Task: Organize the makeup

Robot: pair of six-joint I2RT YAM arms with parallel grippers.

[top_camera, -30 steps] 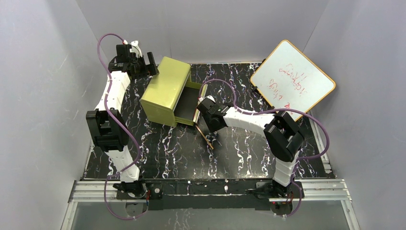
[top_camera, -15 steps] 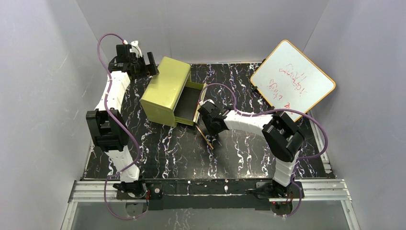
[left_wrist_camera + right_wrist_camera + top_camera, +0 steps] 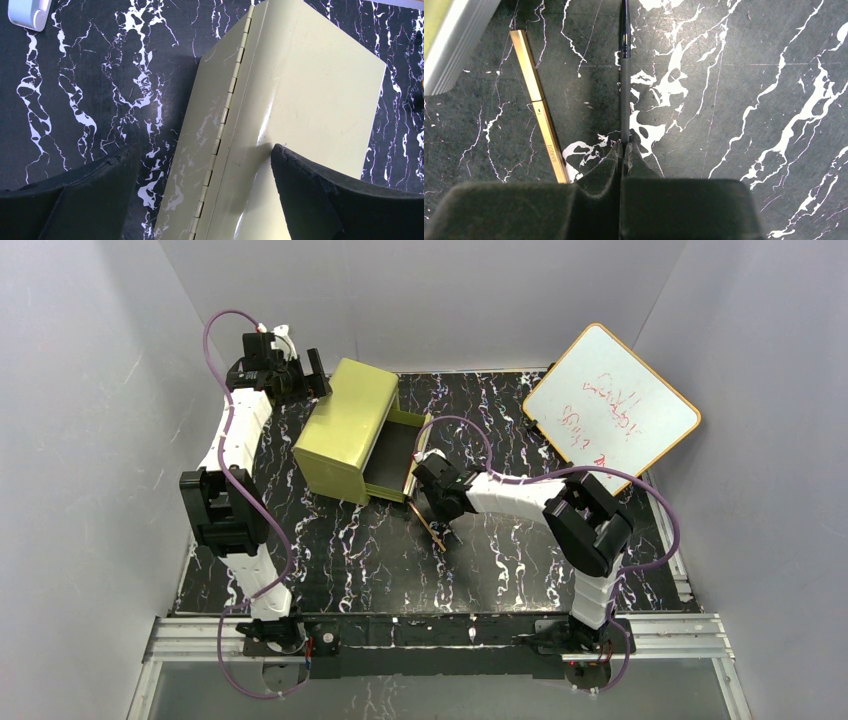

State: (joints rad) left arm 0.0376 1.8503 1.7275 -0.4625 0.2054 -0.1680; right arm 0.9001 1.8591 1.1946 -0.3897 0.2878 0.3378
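A thin dark pencil (image 3: 625, 90) lies on the black marble table, pointing away from my right gripper (image 3: 624, 146), which is shut on its near end. Just to its left lies a thin gold pencil (image 3: 538, 107), free on the table. In the top view the right gripper (image 3: 432, 502) sits low beside the open drawer (image 3: 392, 465) of the olive-green box (image 3: 350, 425), with the gold pencil (image 3: 433, 531) poking out below it. My left gripper (image 3: 205, 150) stands open astride the box's hinged back edge (image 3: 225, 107), its right finger against the top.
An orange-framed whiteboard (image 3: 610, 405) leans at the back right. A small white plastic piece (image 3: 27, 12) lies on the table behind the box. The drawer's pale rim (image 3: 449, 45) is close to the left of the gold pencil. Grey walls enclose the table.
My right gripper has closed from partly open onto the dark pencil's end, and its arm has shifted slightly. The left arm and the box have not moved.
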